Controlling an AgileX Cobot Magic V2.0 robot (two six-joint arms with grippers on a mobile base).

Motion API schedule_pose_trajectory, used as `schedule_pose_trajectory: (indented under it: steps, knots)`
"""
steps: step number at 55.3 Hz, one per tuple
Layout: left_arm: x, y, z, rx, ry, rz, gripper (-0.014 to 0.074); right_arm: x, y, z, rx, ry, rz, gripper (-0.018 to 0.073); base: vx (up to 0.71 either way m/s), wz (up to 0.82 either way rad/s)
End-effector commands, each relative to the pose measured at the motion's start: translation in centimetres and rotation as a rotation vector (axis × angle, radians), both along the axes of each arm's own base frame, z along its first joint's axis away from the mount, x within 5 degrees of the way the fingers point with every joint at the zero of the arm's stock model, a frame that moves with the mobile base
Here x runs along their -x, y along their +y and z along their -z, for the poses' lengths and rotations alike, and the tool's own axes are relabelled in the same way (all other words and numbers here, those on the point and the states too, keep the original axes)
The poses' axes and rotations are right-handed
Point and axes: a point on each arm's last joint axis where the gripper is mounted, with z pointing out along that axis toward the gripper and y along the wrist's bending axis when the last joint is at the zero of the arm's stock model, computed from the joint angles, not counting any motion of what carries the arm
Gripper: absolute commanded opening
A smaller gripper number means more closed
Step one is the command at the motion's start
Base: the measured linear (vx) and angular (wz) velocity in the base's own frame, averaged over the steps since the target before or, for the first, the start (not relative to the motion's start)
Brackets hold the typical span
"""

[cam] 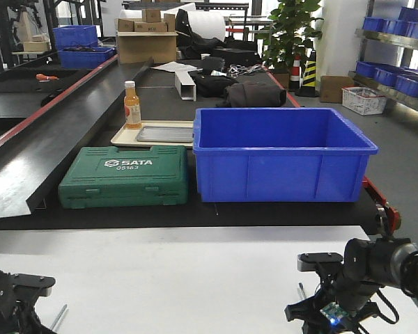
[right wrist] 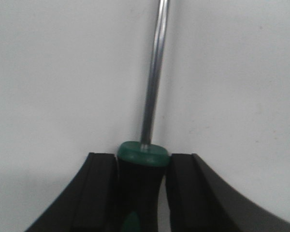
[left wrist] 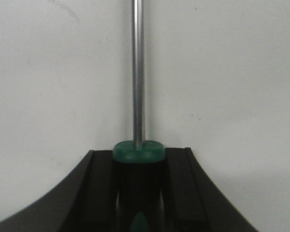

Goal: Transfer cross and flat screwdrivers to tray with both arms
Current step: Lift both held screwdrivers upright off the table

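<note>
The left screwdriver [left wrist: 138, 151] and right screwdriver [right wrist: 142, 152] have black-and-green handles and silver shafts against the white bench [cam: 174, 278]. At three o'clock of the green toolcase [cam: 124, 184] stands a blue crate [cam: 282, 156].

The front view was bright and even, with daylight entering at twelve to one o'clock, where the far background burned out to white. The white table [cam: 195, 278] glared at six o'clock, almost without texture, and the blue bin [cam: 282, 156] looked heavily saturated, with a soft shadow at its foot. Both wrist views were softer, hazy and slightly grainy. A thin bright streak ran down the shaft of the left screwdriver [left wrist: 137, 72] and of the right screwdriver [right wrist: 154, 72], each with a faint shadow alongside. The left gripper [left wrist: 140, 157] and right gripper [right wrist: 142, 159] were underexposed black masses at six o'clock, blurred by closeness. The right wrist view greyed toward seven o'clock.
</note>
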Motion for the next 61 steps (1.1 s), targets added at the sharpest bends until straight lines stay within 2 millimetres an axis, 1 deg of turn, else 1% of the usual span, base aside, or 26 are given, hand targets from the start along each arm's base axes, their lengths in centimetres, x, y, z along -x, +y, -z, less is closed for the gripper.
schedule_pose_trajectory:
  steps: [1,8,12,15,21,29,30,31,33,34,38,39,41,44,46,47,50,55,57,61]
  knots:
    - [-0.4,-0.2,-1.5,0.013,-0.055,-0.009,-0.0006,-0.3,0.2,-2.3,-0.019,-0.045,0.004,0.0160,0.00,0.00]
    - [-0.4,-0.3,-2.2,0.028,-0.074,-0.023,-0.0006,0.0,0.2,-2.2,-0.023,-0.012,0.002,-0.0007,0.00,0.00]
    - [-0.4,-0.4,-3.2,0.047,-0.107,-0.038,-0.0006,0.3,0.4,-2.3,-0.039,0.021,0.007,-0.0013,0.00,0.00]
    - [-0.4,-0.5,-4.4,0.060,-0.143,-0.047,-0.0006,0.6,0.5,-2.8,-0.051,0.035,0.006,-0.0013,0.00,0.00]
    - [-0.2,-0.4,-7.2,0.068,-0.233,-0.045,-0.0006,0.9,0.6,-5.0,-0.081,-0.011,0.010,-0.0012,0.00,0.00]
    - [0.6,-0.4,-11.2,0.069,-0.349,-0.025,-0.0006,1.6,0.8,-10.9,-0.130,-0.174,0.006,-0.0012,0.00,0.00]
    - [0.9,-0.4,-12.0,0.068,-0.370,-0.018,-0.0006,1.8,0.8,-11.6,-0.136,-0.195,0.006,-0.0012,0.00,0.00]
    - [1.0,-0.4,-12.5,0.068,-0.384,-0.015,-0.0006,2.1,0.8,-12.8,-0.143,-0.224,0.003,-0.0011,0.00,0.00]
    - [1.4,-0.3,-13.5,0.067,-0.411,-0.009,-0.0006,2.6,0.8,-14.6,-0.152,-0.271,-0.003,-0.0011,0.00,0.00]
    - [1.6,-0.3,-14.3,0.067,-0.433,-0.006,-0.0006,3.0,0.8,-15.8,-0.153,-0.306,-0.012,-0.0011,0.00,0.00]
    - [2.6,-0.3,-16.6,0.074,-0.498,0.006,-0.0006,4.2,0.6,-19.2,-0.146,-0.417,-0.037,-0.0011,0.00,0.00]
    - [2.9,-0.3,-17.2,0.076,-0.513,0.009,-0.0006,4.7,0.5,-20.5,-0.142,-0.460,-0.046,-0.0011,0.00,0.00]
    - [3.4,-0.4,-18.2,0.085,-0.544,0.013,-0.0006,5.5,0.4,-22.2,-0.140,-0.519,-0.052,-0.0011,0.00,0.00]
    - [4.6,-0.4,-20.4,0.096,-0.610,0.021,-0.0006,7.1,0.2,-25.3,-0.137,-0.625,-0.063,-0.0011,0.00,0.00]
    - [5.4,-0.4,-21.7,0.107,-0.655,0.024,-0.0006,8.0,0.1,-26.6,-0.136,-0.674,-0.067,-0.0011,0.00,0.00]
    - [5.7,-0.4,-22.2,0.111,-0.673,0.025,-0.0006,8.7,0.0,-27.6,-0.136,-0.709,-0.068,-0.0011,0.00,0.00]
    - [7.1,-0.4,-24.3,0.134,-0.749,0.023,-0.0006,10.2,-0.2,-29.6,-0.139,-0.777,-0.068,-0.0011,0.00,0.00]
    - [9.1,-0.4,-27.0,0.170,-0.850,0.009,-0.0006,12.7,-0.5,-32.4,-0.142,-0.868,-0.072,-0.0011,0.00,0.00]
    - [10.1,-0.4,-28.1,0.184,-0.892,0.005,-0.0006,13.7,-0.6,-33.3,-0.142,-0.900,-0.073,-0.0011,0.00,0.00]
    - [12.1,-0.4,-30.1,0.216,-0.974,-0.004,-0.0006,15.7,-0.8,-34.5,-0.138,-0.954,-0.073,-0.0011,0.00,0.00]
